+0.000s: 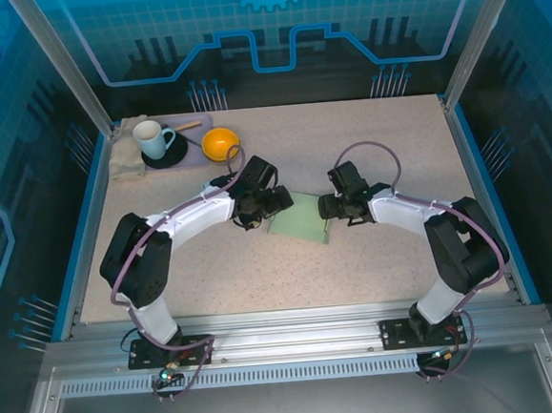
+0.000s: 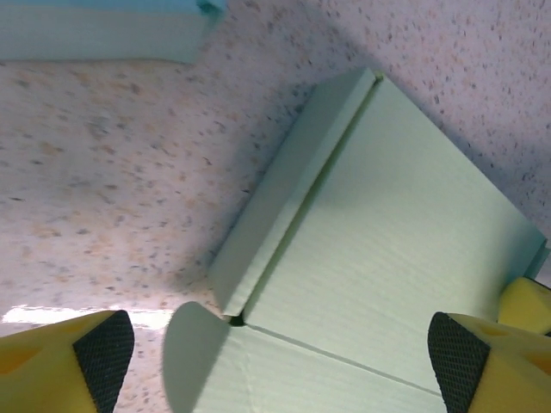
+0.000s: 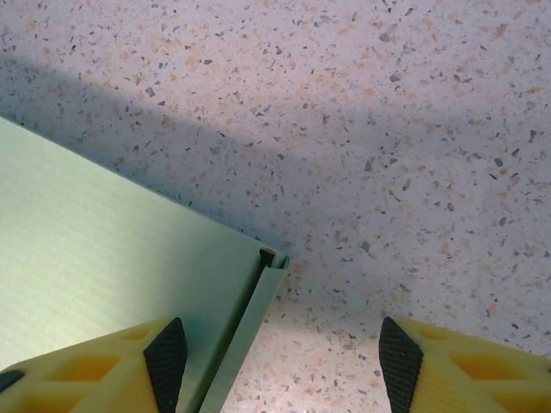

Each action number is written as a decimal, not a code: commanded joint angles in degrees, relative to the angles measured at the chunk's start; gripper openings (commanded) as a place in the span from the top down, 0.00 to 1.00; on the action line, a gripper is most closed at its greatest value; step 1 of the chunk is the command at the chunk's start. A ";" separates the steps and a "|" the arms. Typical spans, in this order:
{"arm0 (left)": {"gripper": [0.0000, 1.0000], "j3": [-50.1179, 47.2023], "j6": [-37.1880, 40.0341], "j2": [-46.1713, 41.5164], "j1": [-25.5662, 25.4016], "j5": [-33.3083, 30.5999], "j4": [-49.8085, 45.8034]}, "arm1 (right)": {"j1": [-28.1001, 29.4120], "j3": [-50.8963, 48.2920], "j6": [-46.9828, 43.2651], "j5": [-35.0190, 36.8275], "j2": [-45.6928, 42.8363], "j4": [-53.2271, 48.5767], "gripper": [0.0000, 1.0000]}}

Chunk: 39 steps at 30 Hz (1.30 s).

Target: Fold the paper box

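Up close, see the left gripper (image 2: 280, 357), yellow jaws spread wide and holding nothing, just above the green paper box (image 2: 387, 241). Find the right gripper (image 3: 282, 366) open too, gripping nothing, over one box corner. Spot the box lying mid-way on the table (image 3: 387, 129), between both grippers.

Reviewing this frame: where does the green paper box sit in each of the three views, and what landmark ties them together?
Top external: the paper box lies flat at mid-table.
Left wrist: the paper box covers the right side and lower centre.
Right wrist: the paper box takes the lower left.
Shared landmark: the speckled tabletop beneath it, also seen from the left wrist and the right wrist.
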 commanded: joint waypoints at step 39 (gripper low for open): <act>0.22 1.09 -5.36 7.01 -2.73 1.07 1.41 | -0.74 1.35 -0.88 -4.97 0.17 -2.65 0.37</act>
